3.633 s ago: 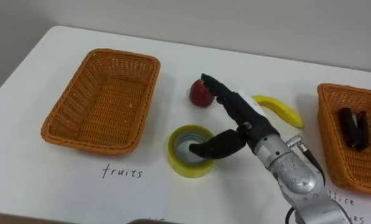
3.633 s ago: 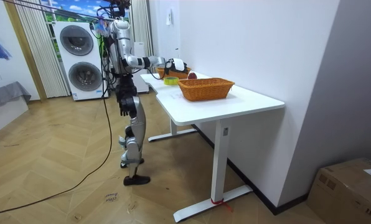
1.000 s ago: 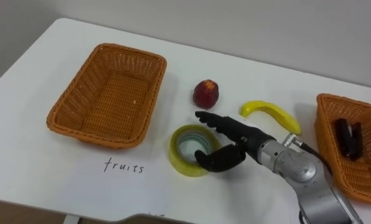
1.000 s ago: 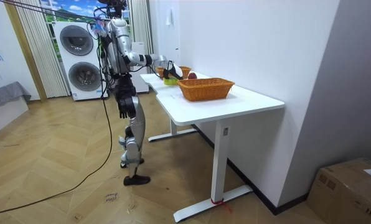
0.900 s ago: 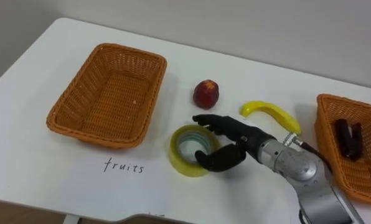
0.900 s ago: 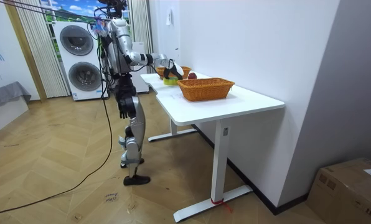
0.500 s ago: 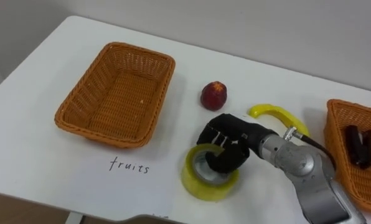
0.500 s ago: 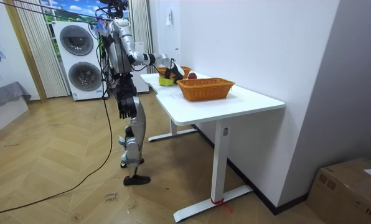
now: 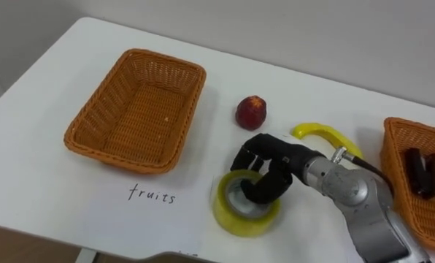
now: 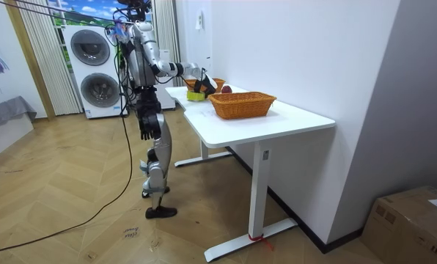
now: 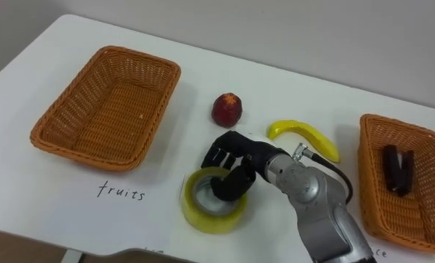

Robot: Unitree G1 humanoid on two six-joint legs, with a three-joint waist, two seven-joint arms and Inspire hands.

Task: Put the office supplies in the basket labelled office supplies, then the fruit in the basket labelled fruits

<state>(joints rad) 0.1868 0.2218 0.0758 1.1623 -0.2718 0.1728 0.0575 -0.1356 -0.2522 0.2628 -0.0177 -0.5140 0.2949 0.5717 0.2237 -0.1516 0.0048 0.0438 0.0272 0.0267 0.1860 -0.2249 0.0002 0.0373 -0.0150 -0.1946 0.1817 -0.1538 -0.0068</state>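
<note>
tape roll in the grip, office basket next

judged to be the pick-up of the yellow tape roll (image 9: 247, 210), an office item, with the carry not yet begun. grasped by the right hand (image 9: 270, 169): curled over the roll's far rim with the fingers (image 9: 245, 157), hooked down into the core with the thumb, so clamped on one side of the ring rather than spread flat. placed near the front edge of the white table (image 9: 42, 190), between the two baskets, just in front of the red fruit (image 9: 251, 112) and the banana (image 9: 321, 134). hard to tell whether lifted clear of the tabletop or touching it.

next, most likely: lift, swing toward the robot's right, and release above the right-hand basket (image 9: 387, 153), already holding a dark office item (image 9: 420, 172). calls for enough height to clear the basket's near wall, and for a firm pinch, since gripped on one side only and liable to tilt or slip. worth keeping the forearm off the banana, lying just behind the wrist.

left for later: red fruit and banana, both on the table, both meant for the empty left basket (image 9: 122, 155). in the room view, standing at the table's far end with the right arm reaching over it.
</note>
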